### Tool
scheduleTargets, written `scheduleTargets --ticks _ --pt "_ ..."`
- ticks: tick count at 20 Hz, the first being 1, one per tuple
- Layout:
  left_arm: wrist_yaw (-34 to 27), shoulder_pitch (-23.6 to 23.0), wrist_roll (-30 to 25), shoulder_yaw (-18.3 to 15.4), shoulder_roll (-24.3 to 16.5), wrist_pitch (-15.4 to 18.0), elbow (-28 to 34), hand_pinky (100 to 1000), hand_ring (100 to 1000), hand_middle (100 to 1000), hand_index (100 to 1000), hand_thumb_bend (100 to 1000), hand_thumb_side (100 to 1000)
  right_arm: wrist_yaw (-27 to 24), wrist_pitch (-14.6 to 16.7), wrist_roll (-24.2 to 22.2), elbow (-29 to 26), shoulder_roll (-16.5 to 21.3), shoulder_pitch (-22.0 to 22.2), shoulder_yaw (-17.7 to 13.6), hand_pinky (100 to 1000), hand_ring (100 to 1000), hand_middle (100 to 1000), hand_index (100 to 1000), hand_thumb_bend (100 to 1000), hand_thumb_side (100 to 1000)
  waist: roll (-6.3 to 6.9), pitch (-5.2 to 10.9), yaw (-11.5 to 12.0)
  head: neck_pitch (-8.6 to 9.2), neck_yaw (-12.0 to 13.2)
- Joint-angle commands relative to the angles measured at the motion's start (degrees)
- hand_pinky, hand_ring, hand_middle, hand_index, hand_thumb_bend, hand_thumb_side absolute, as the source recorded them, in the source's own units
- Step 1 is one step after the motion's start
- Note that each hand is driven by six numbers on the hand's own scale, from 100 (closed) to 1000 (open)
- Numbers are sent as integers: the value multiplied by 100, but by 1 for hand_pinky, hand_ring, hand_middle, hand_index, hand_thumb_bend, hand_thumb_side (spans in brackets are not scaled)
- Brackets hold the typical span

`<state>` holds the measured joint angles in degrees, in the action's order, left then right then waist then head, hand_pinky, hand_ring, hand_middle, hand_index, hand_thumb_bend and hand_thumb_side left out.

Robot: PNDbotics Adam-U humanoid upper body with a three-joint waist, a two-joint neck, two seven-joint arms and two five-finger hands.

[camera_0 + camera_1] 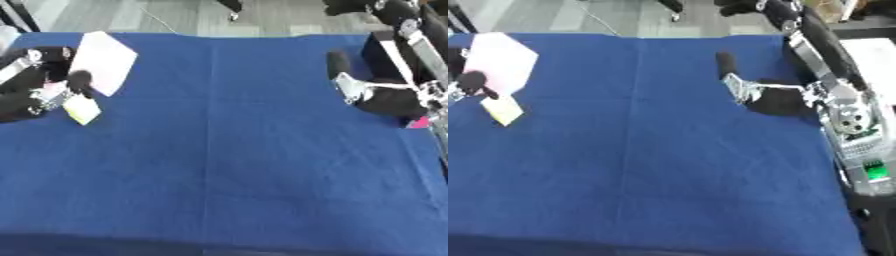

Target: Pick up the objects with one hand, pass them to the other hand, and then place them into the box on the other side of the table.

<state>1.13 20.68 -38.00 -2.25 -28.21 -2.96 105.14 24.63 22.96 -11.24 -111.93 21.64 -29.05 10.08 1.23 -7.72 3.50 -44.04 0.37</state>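
Left eye view: left hand [39, 97] at desk's [227, 150] left edge grips white box above yellowish block [82, 109], likely placing; right hand [763, 95] open, empty; release next.

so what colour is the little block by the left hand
Pale yellow block, beside the left hand; clearest in the left eye view.

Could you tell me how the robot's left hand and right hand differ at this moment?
The left hand is at the table's left edge, holding a white box above a pale yellow block; the right hand is over the blue cloth on the right side and holds nothing. The left hand's fingers curl round the box; the right hand's look relaxed. Both are black and silver.
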Motion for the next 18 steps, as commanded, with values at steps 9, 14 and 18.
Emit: scheduleTargets --ticks 9,14,18 --pt "-56 462 -537 485 -311 188 -143 684 493 423 628 100 597 387 721 -352 20 50 -583 515 855 825 836 947 134 237 5 43 31 -8 -13" --pt "-98 662 -810 699 -386 288 -230 687 496 426 630 100 599 579 1015 -391 49 30 -757 683 859 832 845 946 204 216 11 29 38 -8 18" --pt "-125 848 -1055 904 -449 372 -302 688 498 428 632 100 598 742 1231 -398 86 17 -877 813 859 835 849 944 247 207 15 8 44 -8 42"
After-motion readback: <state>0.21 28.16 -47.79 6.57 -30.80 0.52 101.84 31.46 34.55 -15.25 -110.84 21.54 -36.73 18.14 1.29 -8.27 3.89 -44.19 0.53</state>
